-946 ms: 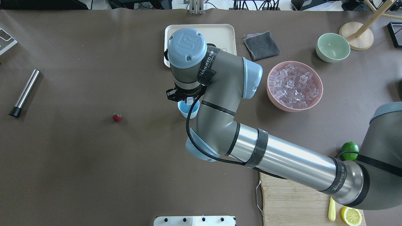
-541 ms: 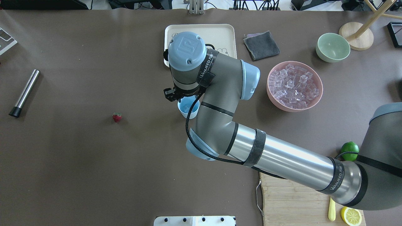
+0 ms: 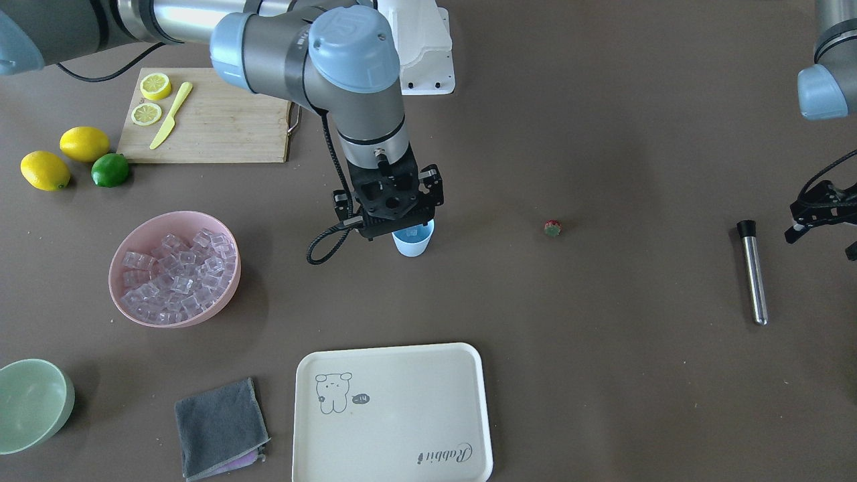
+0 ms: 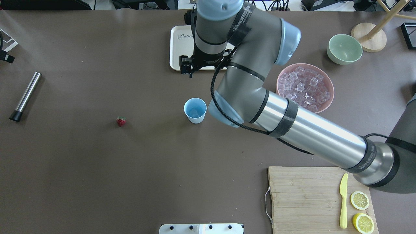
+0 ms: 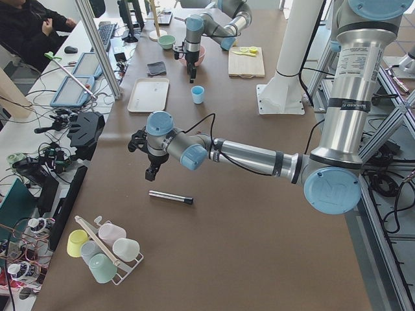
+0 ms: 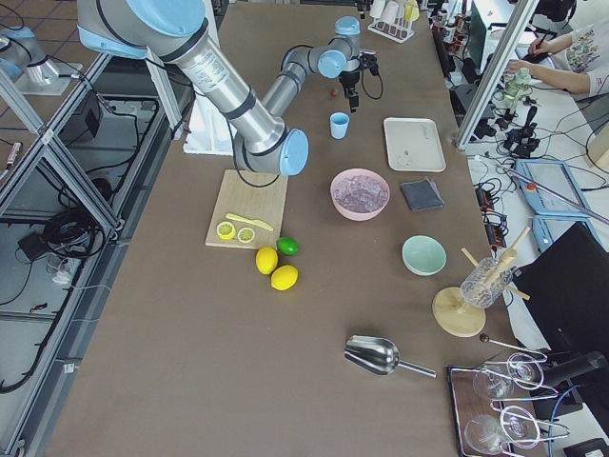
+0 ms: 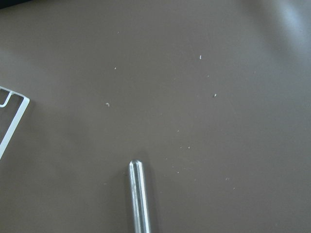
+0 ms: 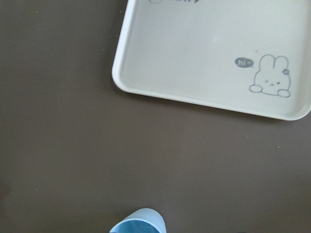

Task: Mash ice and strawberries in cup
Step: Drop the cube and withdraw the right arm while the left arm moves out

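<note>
The light-blue cup (image 4: 195,110) stands upright mid-table with one clear ice cube (image 4: 195,113) inside; it also shows in the front view (image 3: 413,239). My right gripper (image 4: 188,69) is open and empty, raised high above the table between the cup and the cream tray; in the front view (image 3: 392,214) it hangs just over the cup. The tiny red strawberry (image 4: 121,121) lies on the table left of the cup. More ice fills the pink bowl (image 4: 328,97). My left gripper (image 3: 822,242) is open and empty beside the muddler's black end.
A steel muddler (image 4: 25,96) lies at the far left. A cream tray (image 3: 394,410), grey cloth (image 3: 221,427) and pale green bowl (image 4: 344,49) sit at the far side. A cutting board (image 4: 302,198) holds lemon slices and a yellow knife.
My right gripper let an ice cube drop into the cup, then rose and drew back toward the tray. My left gripper has come into view at the left edge.
</note>
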`<action>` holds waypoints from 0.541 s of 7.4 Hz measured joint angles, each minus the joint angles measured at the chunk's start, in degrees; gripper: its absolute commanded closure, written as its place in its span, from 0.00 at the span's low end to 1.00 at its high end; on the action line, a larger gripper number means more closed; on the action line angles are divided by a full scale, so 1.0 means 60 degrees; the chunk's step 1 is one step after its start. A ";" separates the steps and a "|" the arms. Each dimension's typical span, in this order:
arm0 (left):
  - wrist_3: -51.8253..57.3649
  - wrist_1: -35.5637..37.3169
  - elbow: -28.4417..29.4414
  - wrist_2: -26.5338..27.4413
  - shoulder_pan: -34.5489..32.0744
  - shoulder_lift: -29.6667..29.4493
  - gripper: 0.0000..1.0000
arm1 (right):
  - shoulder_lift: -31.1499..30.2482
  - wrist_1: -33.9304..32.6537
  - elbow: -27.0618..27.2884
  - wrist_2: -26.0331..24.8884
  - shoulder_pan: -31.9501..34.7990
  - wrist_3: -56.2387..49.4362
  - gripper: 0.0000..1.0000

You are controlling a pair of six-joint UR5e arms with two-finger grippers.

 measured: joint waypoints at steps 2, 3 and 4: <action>-0.1412 0.0020 -0.0672 0.0729 0.1296 -0.0538 0.03 | -0.0923 -0.0680 0.0747 0.1343 0.1740 -0.1983 0.12; -0.2539 0.0032 -0.1132 0.1325 0.2228 -0.0780 0.03 | -0.1734 -0.0812 0.1060 0.1947 0.2703 -0.3491 0.12; -0.3702 0.0046 -0.1469 0.2053 0.3251 -0.1035 0.03 | -0.2657 -0.0865 0.1221 0.2464 0.3693 -0.5327 0.12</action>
